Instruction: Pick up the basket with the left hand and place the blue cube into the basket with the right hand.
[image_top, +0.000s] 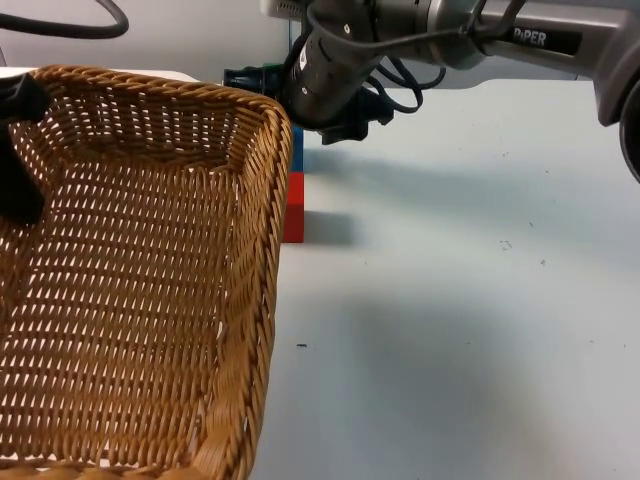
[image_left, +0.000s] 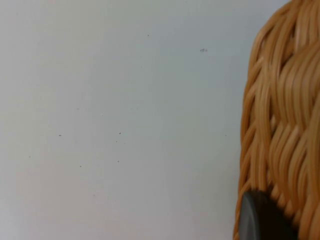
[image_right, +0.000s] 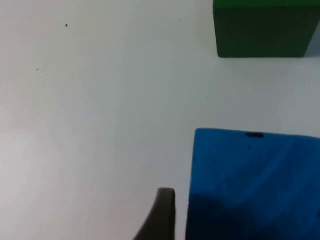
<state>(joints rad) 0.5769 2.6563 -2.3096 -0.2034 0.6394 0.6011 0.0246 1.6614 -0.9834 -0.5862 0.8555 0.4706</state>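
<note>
**Clerk:** Where is the blue cube?

**Inspector:** The blue cube (image_right: 255, 185) sits flat on the white table (image_top: 460, 300). From the top view a narrow strip of it (image_top: 297, 150) shows past the basket's rim.

**Clerk:** And the right gripper?

**Inspector:** The right gripper (image_top: 345, 128) hangs directly over the blue cube, pointing down at it. In the right wrist view one fingertip (image_right: 164, 212) stands just beside the cube's side face, with a thin strip of table between them. The fingers are spread wider than the cube and are not gripping it.

**Clerk:** What lies next to the cube?

**Inspector:** A red cube (image_top: 294, 208) lies just beside the blue cube, on the side nearer the camera. The two appear to touch. A green cube (image_right: 262, 30) stands near the blue cube on the far side, apart from it, with bare table between.

**Clerk:** The basket?

**Inspector:** The wicker basket (image_top: 262, 200) is on the blue cube's left, raised off the table and tilted. Its right rim overlaps both the blue and red cubes in the top view. Nothing lies inside it.

**Clerk:** Who holds it?

**Inspector:** The left gripper (image_top: 20, 150) holds it, clamped on the rim farthest from the blue cube. In the left wrist view a fingertip (image_left: 260, 222) presses against the weave.
</note>
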